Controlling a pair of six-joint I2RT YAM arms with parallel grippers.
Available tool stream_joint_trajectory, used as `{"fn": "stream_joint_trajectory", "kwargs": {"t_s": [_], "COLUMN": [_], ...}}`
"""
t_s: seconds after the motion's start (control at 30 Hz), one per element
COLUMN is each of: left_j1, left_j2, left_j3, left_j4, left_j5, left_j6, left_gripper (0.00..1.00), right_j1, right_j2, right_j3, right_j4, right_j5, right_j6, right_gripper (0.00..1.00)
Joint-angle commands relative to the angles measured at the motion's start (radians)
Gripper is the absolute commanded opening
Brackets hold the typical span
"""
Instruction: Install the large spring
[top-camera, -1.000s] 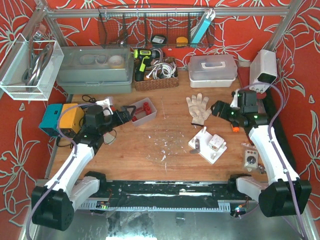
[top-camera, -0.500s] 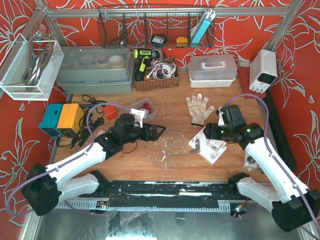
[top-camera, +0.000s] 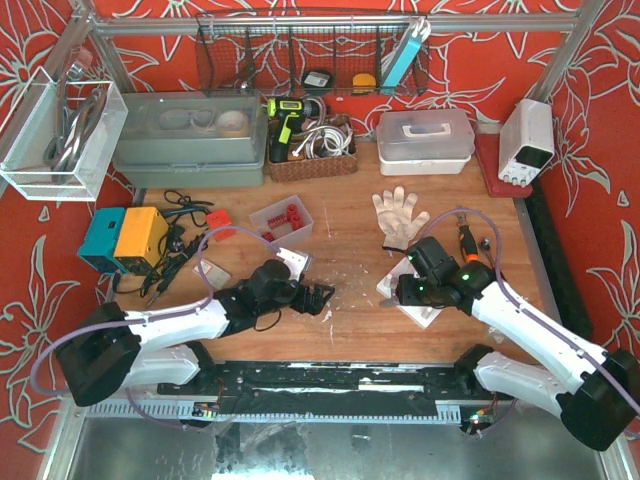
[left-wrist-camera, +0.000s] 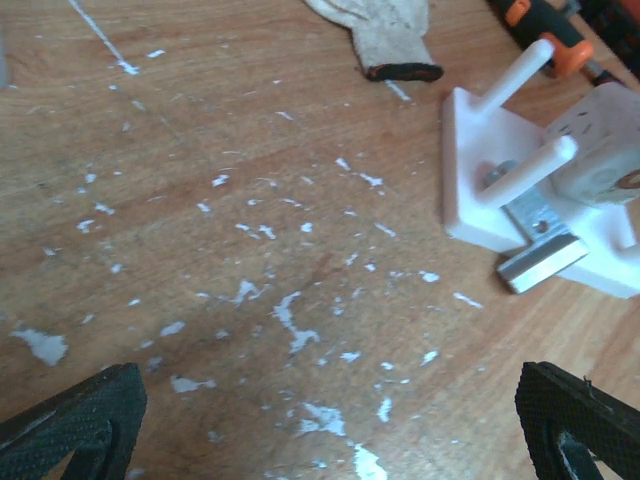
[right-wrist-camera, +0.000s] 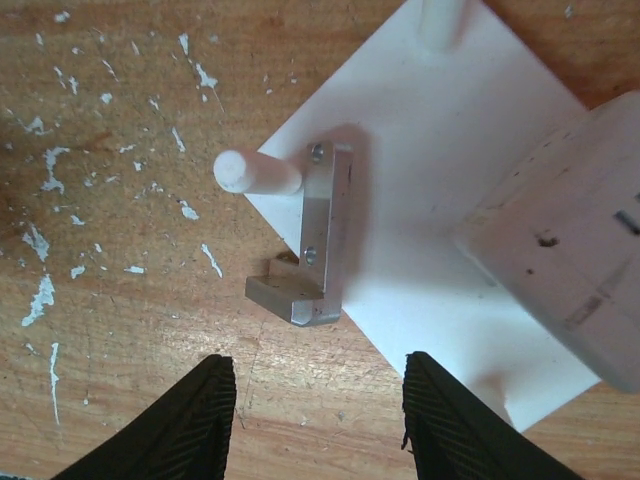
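around: glove (top-camera: 398, 215) upper centre; bracket (right-wrist-camera: 322, 235) on white jig (right-wrist-camera: 430, 180) | left hand (left-wrist-camera: 325, 420) wide, empty | right hand (right-wrist-camera: 320, 425) narrower, empty, above bracket

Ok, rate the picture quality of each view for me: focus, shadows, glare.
Top external: even light, no harsh glare on the brown wooden tabletop. Left wrist: tabletop sharp, the white plastic pegged fixture slightly soft. Right wrist: the L-shaped aluminium bracket crisp, throwing a soft shadow on the fixture; black fingertips show little detail.
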Motion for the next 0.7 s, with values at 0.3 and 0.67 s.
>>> {"fn": "stream_joint_trajectory", "kwargs": {"t_s": [0.3, 0.67], "left_j1": [-0.006, -0.006], "left_j2": [-0.09, -0.127], "left_j3": [-0.066, -0.08], "left_j4": [0.084, 0.08], "left_j5": [-0.237, -0.283], "left_j6": [0.074, 0.075], "left_gripper": [1.0, 1.0], "right_j1": [0.128, 0.162], "right_j2": [0.142, 0.286], "right_j3": [-0.064, -0.071], "right_j4": [0.175, 0.227], "right_j5": [0.211, 0.203], "right_j6": [0.217, 0.199], "right_gripper": [0.53, 0.56]}}
